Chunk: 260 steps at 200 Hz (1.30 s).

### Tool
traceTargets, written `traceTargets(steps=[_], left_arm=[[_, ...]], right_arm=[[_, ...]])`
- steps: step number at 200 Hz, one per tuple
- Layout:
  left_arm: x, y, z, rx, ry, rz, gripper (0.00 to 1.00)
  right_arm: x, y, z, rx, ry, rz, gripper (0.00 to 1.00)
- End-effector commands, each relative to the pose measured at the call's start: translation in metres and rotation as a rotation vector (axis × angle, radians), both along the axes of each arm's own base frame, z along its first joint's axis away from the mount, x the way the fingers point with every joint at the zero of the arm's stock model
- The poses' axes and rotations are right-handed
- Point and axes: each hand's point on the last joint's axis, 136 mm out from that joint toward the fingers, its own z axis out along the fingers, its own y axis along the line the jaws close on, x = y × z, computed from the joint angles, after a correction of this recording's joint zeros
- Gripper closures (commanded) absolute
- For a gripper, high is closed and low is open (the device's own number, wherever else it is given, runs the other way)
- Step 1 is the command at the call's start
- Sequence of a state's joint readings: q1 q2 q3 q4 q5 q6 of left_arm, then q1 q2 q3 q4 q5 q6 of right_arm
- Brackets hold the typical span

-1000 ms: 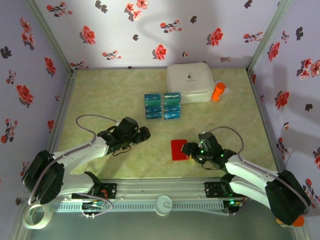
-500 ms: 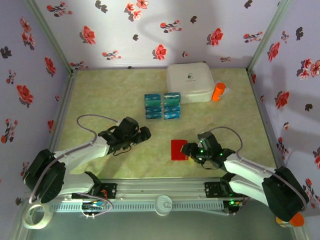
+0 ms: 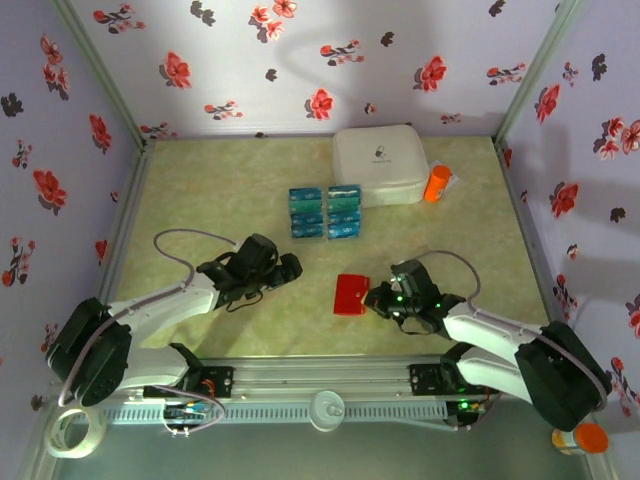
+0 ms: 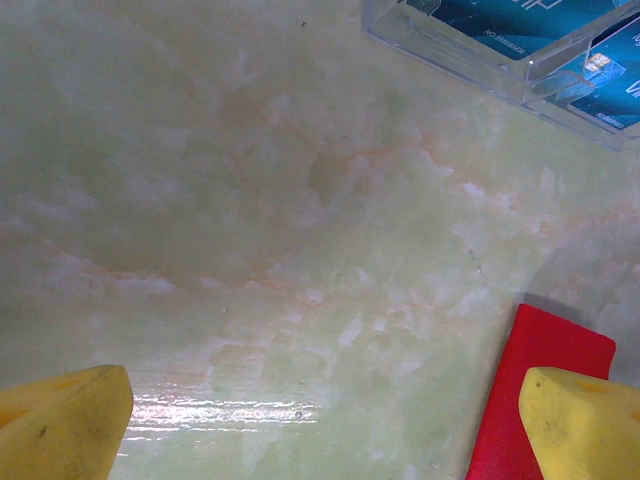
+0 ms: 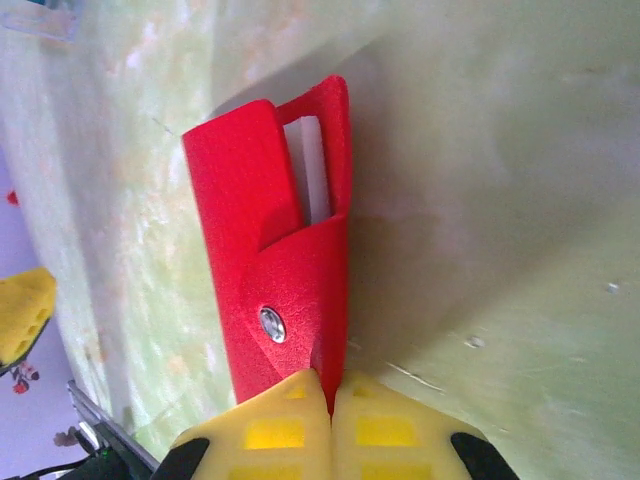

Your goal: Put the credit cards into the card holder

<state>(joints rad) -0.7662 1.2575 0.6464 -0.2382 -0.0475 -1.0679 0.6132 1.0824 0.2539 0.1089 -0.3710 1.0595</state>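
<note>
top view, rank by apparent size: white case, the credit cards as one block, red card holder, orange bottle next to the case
1. white case
2. credit cards, counted as one block
3. card holder
4. orange bottle, narrower than the holder though nearly as long

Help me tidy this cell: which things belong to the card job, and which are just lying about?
Job:
credit cards, blue and teal, in the clear tray
red card holder

Lying about:
white case
orange bottle
</note>
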Motion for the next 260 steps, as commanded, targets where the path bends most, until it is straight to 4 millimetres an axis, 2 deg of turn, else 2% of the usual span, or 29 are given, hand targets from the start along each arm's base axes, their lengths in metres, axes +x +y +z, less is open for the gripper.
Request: traceTargets(steps=[1, 41, 78, 102, 135, 169, 213, 236, 260], left_arm=[[0.004, -0.003, 0.006, -0.006, -0.022, 0.002, 0.0], [0.017, 0.01, 0.026, -0.009, -0.081, 0.024, 0.0], [0.035, 0.014, 0.068, -0.121, -0.191, 0.021, 0.0], [0.047, 0.017, 0.092, -0.248, -0.242, 0.02, 0.0], [0.056, 0.022, 0.117, -0.38, -0.294, 0.006, 0.0], [0.058, 0.023, 0.124, -0.419, -0.305, -0.004, 0.03], [0.06, 0.024, 0.123, -0.519, -0.314, 0.022, 0.19], [0.061, 0.026, 0.123, -0.55, -0.318, 0.028, 0.34], [0.062, 0.026, 0.123, -0.565, -0.321, 0.036, 0.55]], right_arm=[[0.015, 0.017, 0.03, 0.08, -0.062, 0.011, 1.0], [0.031, 0.037, 0.071, 0.176, -0.12, 0.038, 1.0], [0.051, 0.066, 0.117, 0.282, -0.177, 0.087, 1.0], [0.058, 0.094, 0.143, 0.355, -0.203, 0.151, 1.0], [0.059, 0.134, 0.161, 0.405, -0.219, 0.242, 1.0], [0.06, 0.16, 0.17, 0.453, -0.22, 0.285, 1.0], [0.058, 0.175, 0.174, 0.5, -0.212, 0.308, 1.0], [0.057, 0.177, 0.173, 0.503, -0.209, 0.311, 1.0], [0.056, 0.178, 0.174, 0.505, -0.209, 0.315, 1.0]])
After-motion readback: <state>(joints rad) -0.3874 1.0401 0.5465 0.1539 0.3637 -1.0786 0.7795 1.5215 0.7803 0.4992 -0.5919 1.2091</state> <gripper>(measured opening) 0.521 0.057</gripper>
